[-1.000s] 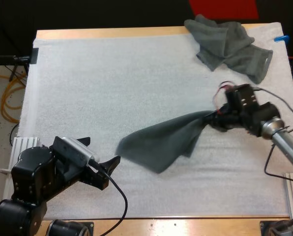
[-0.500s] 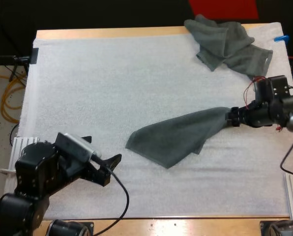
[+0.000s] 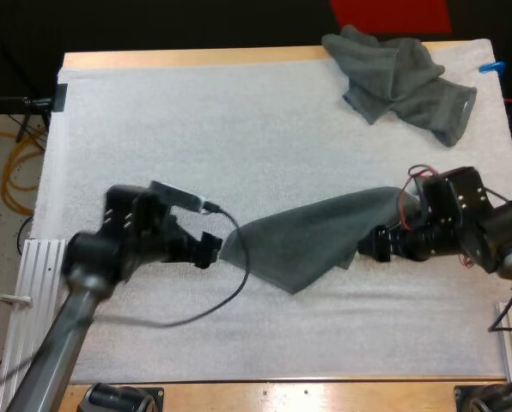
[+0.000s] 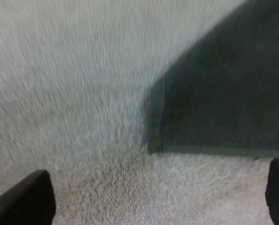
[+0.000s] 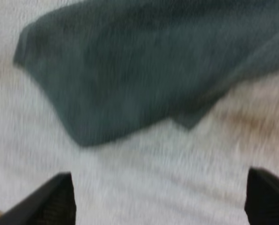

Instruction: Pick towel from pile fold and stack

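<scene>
**Hidden or cut off**
- In the high view, the right-hand tip of the spread towel [image 3: 312, 240] runs up against my right wrist housing, and I cannot tell where it ends.
- From that view I cannot tell whether my left end effector [image 3: 210, 250] touches the towel's left corner or sits just beside it.
- Both wrist views show only the tips of my fingers, and the towel runs out of each view.
- The crumpled towel pile [image 3: 400, 79] folds over itself, so I cannot tell how many towels it contains.

**Arm pose**
- My left arm reaches from the near-left side across the white mat [image 3: 196, 137]. It is well above the mat and points right, at the towel's left corner.
- In the left wrist view its fingers [image 4: 29, 199] are spread wide with bare mat between them. The towel corner lies ahead, clear of both.
- My right arm comes in from the right edge, raised above the mat and pointing left.
- My right end effector [image 3: 369, 244] is at the towel's near-right edge.
- In the right wrist view its fingers [image 5: 53, 201] are also spread wide. They hold nothing, and the towel lies beyond them.

**Towel locations**
- The spread towel lies flat at mid-mat, between the two end effectors.
- The pile sits at the mat's far-right corner, well apart from both and overlapping the tabletop [image 3: 196, 57] edge.
</scene>
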`<move>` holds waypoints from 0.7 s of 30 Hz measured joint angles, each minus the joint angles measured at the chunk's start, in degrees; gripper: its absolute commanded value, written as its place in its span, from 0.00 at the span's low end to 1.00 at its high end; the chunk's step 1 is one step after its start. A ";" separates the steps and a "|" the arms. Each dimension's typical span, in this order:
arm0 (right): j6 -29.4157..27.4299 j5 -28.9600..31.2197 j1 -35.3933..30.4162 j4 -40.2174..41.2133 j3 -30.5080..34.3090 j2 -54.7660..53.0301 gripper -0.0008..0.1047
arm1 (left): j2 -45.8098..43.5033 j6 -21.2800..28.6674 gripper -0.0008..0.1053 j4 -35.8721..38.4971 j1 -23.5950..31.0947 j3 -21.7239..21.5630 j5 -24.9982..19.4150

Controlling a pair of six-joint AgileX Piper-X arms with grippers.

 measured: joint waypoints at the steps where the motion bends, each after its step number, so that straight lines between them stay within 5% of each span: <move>1: 0.02 0.56 1.17 0.81 0.00 -1.27 0.68 | 4.55 0.18 0.84 -0.77 -0.64 0.00 -0.13; 6: 0.51 6.38 2.68 0.84 0.00 -6.72 0.68 | 16.50 0.28 0.81 -4.82 -4.91 0.15 -0.15; 12: 0.96 9.36 2.68 1.15 0.00 -12.80 0.68 | 25.54 0.28 0.56 -7.69 -9.83 -1.41 -2.72; 19: 1.47 9.52 2.68 1.99 0.00 -13.78 0.68 | 30.72 0.28 0.43 -8.00 -11.30 -4.61 -6.88; 21: 1.54 9.54 2.68 2.00 0.00 -13.78 0.68 | 31.01 0.28 0.24 -8.01 -11.30 -4.89 -7.47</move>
